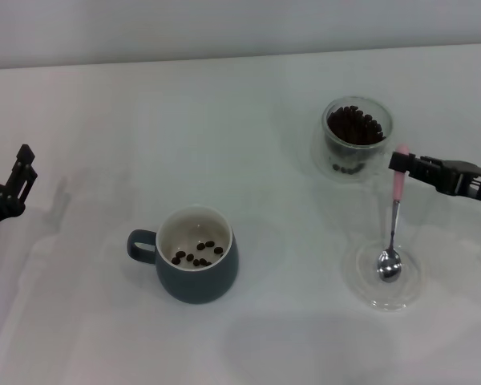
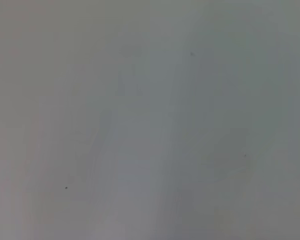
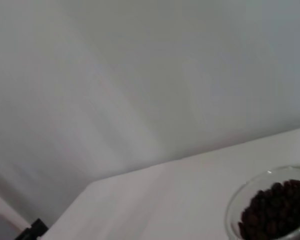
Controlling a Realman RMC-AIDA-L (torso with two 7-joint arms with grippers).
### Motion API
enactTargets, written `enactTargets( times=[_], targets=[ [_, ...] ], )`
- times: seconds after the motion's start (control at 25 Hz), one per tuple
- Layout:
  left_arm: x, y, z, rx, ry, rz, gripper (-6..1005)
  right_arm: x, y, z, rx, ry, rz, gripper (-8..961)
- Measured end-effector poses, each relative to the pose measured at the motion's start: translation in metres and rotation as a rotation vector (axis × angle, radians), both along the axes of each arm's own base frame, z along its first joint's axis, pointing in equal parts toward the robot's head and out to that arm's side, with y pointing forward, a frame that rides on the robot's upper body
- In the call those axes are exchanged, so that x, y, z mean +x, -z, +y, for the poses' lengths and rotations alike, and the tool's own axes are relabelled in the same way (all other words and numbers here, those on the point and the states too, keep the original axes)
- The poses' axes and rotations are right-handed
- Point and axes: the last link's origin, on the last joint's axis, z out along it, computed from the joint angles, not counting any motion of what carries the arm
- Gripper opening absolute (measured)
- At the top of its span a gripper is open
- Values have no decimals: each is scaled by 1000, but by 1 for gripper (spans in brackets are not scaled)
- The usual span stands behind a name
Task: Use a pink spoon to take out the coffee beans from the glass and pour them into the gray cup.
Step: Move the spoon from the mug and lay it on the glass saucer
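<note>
Far left of the head view: left gripper (image 1: 8, 180), black, parked low over the white table (image 1: 248, 104), well apart from every vessel; jaws' state impossible to tell from here. Left wrist view filled with nothing but blank pale wall.

Left of centre, toward the near edge: gray cup (image 1: 199, 265), squat, dark blue-gray outside, cream-white inside, upright, loop handle pointing to the robot's left. Inside, on its floor, a handful of coffee beans (image 1: 197, 253), loosely scattered, dark against the pale glaze.

Right of centre, farther back: glass (image 1: 356, 138), clear, double-walled, upright, holding a dense dark heap of beans close to the rim. In the right wrist view, only part of the same glass (image 3: 270, 205) at the frame's corner, beans heaped within, white tabletop and plain wall beyond.

Just near of the glass: pink spoon (image 1: 394, 228), hanging almost vertical, pale pink handle uppermost, shiny metal bowl lowermost, resting in or just over a shallow clear glass dish (image 1: 385, 277) on the table; contact between bowl and dish not certain. No beans visible in the spoon's bowl.

Far right: right gripper (image 1: 399, 164), black, reaching in horizontally from the edge, jaws pinched shut on the top end of the pink handle, held above the table beside the glass.
</note>
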Motion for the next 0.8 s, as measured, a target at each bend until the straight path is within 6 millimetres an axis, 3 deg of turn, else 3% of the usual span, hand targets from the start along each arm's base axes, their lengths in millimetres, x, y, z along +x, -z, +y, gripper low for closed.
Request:
enactTargets(
  times=[0.8],
  targets=[
    [2, 1, 0, -1, 4, -5, 620, 15, 8, -13, -49, 88, -10, 144]
  ],
)
